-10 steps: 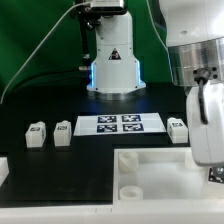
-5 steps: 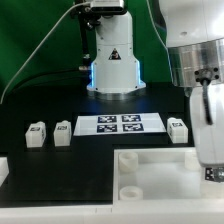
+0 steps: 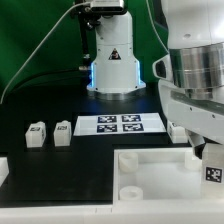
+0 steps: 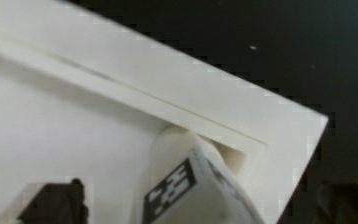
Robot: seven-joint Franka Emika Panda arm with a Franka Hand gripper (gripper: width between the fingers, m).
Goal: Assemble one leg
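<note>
Pincer (image 4: 176, 205), wrist view: its two dark fingertips (image 4: 55, 200) stand on either side of a white leg (image 4: 190, 185) with a black-and-white tag, but do not press on the leg. The leg sits over a corner of the large white tray (image 4: 105, 110), just inside its raised rim. In the exterior view the arm (image 3: 195, 85) fills the exterior view's right side and hides most of the pincer itself; the tagged leg (image 3: 213, 166) shows below the arm, above the tray (image 3: 150, 175) near the tray's edge on the exterior view's right. A round hole marks the tray corner on the exterior view's left. Behind the tray lies the marker board (image 3: 119, 124). Two more legs (image 3: 37, 133) (image 3: 63, 131) stand to the exterior view's left of the marker board, and another leg (image 3: 178, 130), partly hidden by the arm, stands to its right.
</note>
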